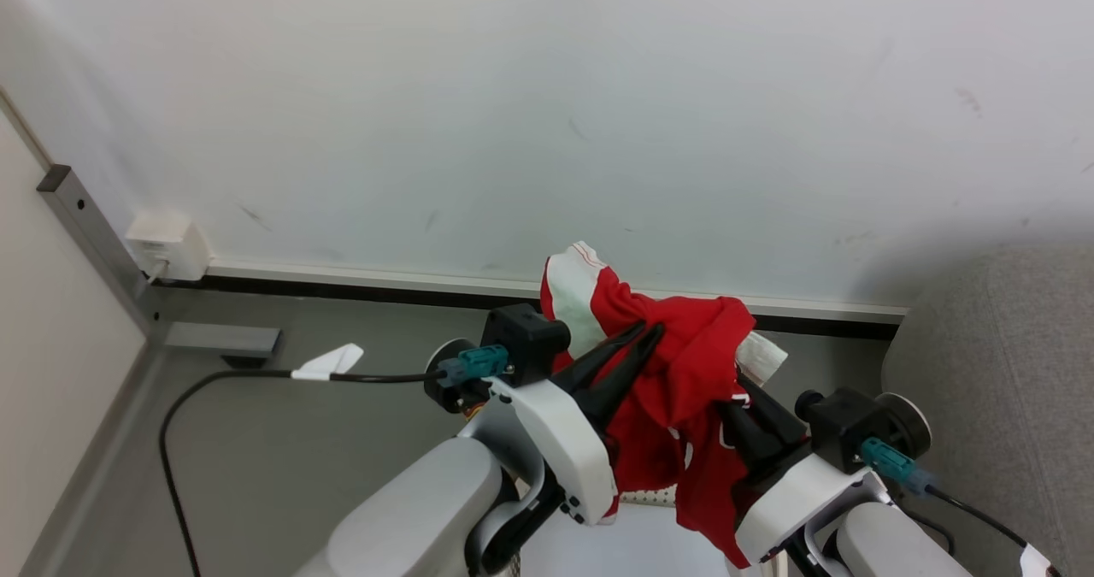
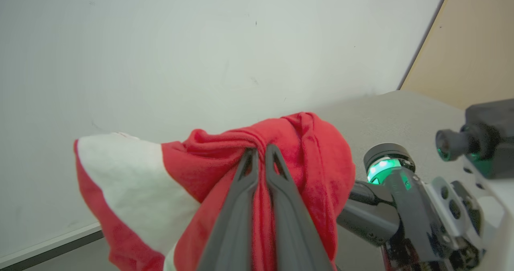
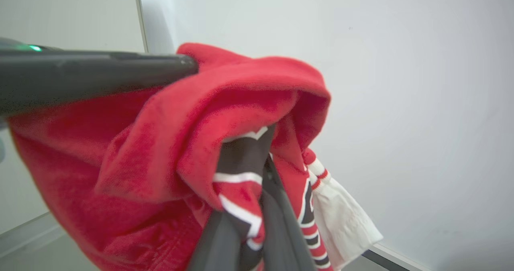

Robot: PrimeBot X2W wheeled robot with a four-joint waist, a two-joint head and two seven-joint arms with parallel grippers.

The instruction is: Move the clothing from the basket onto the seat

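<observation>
1. Up in front of the white wall (image 1: 547, 90), the red jersey (image 1: 675, 363) hangs bunched between the two grippers. It shows a white panel at its upper left and a white sleeve end at its right.
2. The left gripper (image 1: 651, 331) points up and to the right. In the left wrist view (image 2: 261, 148) its two dark fingers are pressed together on a gathered red fold, and the jersey (image 2: 305, 154) bulges over their tips.
3. The right gripper (image 1: 742, 389) has its fingertips buried in the cloth. In the right wrist view (image 3: 263, 174) its fingers stand close together with the black-and-white print pinched between them, so it is clamped on the jersey (image 3: 241, 94).
4. A dark finger (image 3: 100, 74) of the left gripper crosses the upper left of the right wrist view and meets the top red fold.
5. The light-grey sofa (image 1: 1008, 372) stands to the right, apart from the jersey.
6. Just under the jersey's hem shows a sliver of the basket (image 1: 649, 497), perforated and white.
7. On the grey floor (image 1: 299, 423) a black cable (image 1: 385, 378) with a white tag runs to the left wrist. A white wall box (image 1: 167, 244) sits at the skirting.
</observation>
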